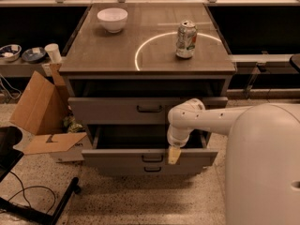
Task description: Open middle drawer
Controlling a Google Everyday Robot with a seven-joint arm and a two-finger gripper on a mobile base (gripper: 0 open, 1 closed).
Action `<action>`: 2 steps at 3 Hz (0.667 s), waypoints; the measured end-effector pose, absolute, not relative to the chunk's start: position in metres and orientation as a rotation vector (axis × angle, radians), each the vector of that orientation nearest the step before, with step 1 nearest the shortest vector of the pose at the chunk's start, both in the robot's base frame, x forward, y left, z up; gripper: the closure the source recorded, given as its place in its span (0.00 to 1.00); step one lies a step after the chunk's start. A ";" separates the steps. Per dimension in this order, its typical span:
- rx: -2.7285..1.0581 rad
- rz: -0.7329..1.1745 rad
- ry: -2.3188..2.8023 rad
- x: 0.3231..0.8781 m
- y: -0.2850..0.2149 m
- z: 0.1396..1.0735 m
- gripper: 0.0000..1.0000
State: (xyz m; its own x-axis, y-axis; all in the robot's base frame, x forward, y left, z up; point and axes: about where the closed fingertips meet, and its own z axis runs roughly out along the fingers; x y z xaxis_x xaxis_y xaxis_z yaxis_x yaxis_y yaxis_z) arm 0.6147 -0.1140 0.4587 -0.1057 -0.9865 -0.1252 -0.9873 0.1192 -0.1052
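Speckled floor is seen beneath a grey cabinet whose middle drawer (pixel 117 156) is found pulled well out under the taller top drawer (pixel 112 110), its dark inside exposed. The task is therefore judged largely done, with at most a final pull left. At the drawer's front lip, just right of its small handle (pixel 152 158), the claw (pixel 173 154) is hung from the white arm (pixel 206 118), seemingly touching the edge, though whether it is spread or pressed together cannot be told; on the tabletop (pixel 93 55) above, a bowl (pixel 112 18) and a can (pixel 186 39) are set well apart.
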 end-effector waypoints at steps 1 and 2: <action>-1.983 0.007 2.221 0.615 -0.114 0.459 0.00; -1.982 0.016 2.224 0.612 -0.114 0.457 0.00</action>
